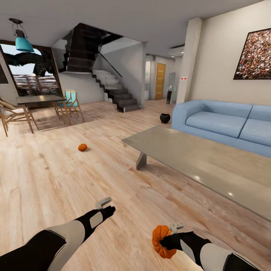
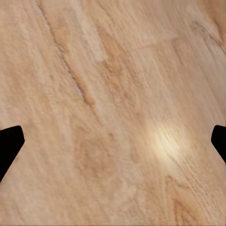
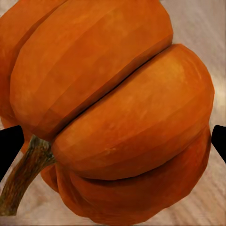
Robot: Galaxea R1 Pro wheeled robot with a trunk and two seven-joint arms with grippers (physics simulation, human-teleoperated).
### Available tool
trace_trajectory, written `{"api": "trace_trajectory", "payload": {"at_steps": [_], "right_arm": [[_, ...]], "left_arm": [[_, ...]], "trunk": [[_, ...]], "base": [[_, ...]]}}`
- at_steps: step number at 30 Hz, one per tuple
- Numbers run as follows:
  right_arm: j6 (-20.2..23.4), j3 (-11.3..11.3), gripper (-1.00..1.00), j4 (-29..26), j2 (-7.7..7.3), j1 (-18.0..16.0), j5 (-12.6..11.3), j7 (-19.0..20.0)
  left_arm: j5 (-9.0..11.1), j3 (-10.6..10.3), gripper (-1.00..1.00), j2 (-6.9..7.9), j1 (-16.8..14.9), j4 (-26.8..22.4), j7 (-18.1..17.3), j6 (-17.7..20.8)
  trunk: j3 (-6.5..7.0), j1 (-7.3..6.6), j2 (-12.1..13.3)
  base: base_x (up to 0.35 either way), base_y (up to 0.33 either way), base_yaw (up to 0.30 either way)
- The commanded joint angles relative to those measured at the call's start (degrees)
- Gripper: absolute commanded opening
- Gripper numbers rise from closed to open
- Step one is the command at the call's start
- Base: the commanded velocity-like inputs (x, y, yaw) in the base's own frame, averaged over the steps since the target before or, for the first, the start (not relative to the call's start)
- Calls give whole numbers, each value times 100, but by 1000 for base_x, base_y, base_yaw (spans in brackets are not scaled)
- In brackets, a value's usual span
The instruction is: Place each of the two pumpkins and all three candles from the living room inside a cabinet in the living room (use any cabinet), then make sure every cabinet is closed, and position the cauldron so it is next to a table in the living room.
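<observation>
The right fingers [image 1: 162, 242] clamp one pumpkin [image 1: 161, 241]. The left fingers [image 1: 110, 209] look apart over bare floor [image 1: 56, 177]. Another pumpkin [image 1: 82, 147] lies well apart.

Orange, ribbed pumpkin [image 1: 162, 241] with brown-green stem, lower centre of the head view, against the black right hand [image 1: 164, 244]. Second orange pumpkin [image 1: 82, 147] left of centre on pale, streaky wood-plank floor [image 1: 56, 180]. Matte black cauldron [image 1: 165, 117] above centre. Grey-tinted glass bench [image 1: 195, 162] on grey legs at right. Light blue sofa [image 1: 226, 124] upper right, beneath a speckled red-and-white picture [image 1: 256, 56] in a black frame. Teal pendant lamp [image 1: 23, 43] upper left. Black left hand [image 1: 108, 210] with white and grey sleeve, lower left.
</observation>
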Motion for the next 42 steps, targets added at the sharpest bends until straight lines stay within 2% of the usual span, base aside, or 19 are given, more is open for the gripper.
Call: {"api": "trace_trajectory", "payload": {"at_steps": [1,42], "right_arm": [[20,29,-100,1,0,-6,-70,29],[20,30,-100,1,0,-6,-61,16]], "left_arm": [[44,-48,100,-2,-5,5,11,15],[44,-48,100,-2,-5,5,11,15]], "trunk": [[-5,1,-3],[-5,1,-3]], "base": [[205,262,0],[232,233,0]]}}
